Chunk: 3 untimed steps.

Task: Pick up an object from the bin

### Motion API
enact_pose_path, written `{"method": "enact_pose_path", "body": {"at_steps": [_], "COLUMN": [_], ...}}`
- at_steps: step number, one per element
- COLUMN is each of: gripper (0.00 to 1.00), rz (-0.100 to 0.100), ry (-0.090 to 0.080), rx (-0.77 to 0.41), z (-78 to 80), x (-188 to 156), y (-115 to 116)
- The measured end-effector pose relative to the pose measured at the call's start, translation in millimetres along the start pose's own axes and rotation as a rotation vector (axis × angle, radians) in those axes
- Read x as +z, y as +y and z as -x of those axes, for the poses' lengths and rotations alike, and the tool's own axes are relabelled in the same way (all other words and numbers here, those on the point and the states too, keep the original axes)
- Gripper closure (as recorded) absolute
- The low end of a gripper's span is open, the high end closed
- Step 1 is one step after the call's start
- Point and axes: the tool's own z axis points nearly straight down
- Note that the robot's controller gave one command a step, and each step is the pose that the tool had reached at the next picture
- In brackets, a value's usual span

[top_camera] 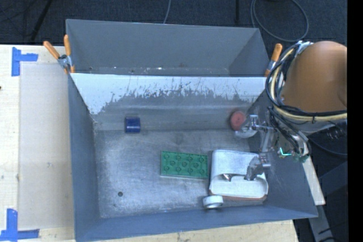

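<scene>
My gripper (254, 170) reaches in from the right and is low over the right end of a white rectangular pad with a brown base (229, 178), which lies at the front right of the bin floor. A small round silver-white cap (213, 201) rests against the pad's front left corner. A small red ball (237, 119) sits by the back wall, just left of the gripper's upper part. A green studded building plate (184, 165) lies flat to the left of the pad.
A small blue block (132, 124) stands at the back left of the floor, near the foot of the sloping back wall. The arm's brown dome and cables hang over the bin's right rim.
</scene>
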Motion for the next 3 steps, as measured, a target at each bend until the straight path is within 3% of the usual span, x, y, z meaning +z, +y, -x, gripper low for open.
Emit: {"method": "enact_pose_path", "body": {"at_steps": [1, 2, 3], "gripper": [0.0, 1.0, 0.0], "rz": [0.002, -0.001, -0.001], "ry": [-0.003, -0.007, -0.007], "rx": [0.07, 0.069, 0.069], "z": [32.0, 32.9, 32.8], "x": [155.2, 151.4, 151.4], "y": [90.7, 88.4, 88.3]}}
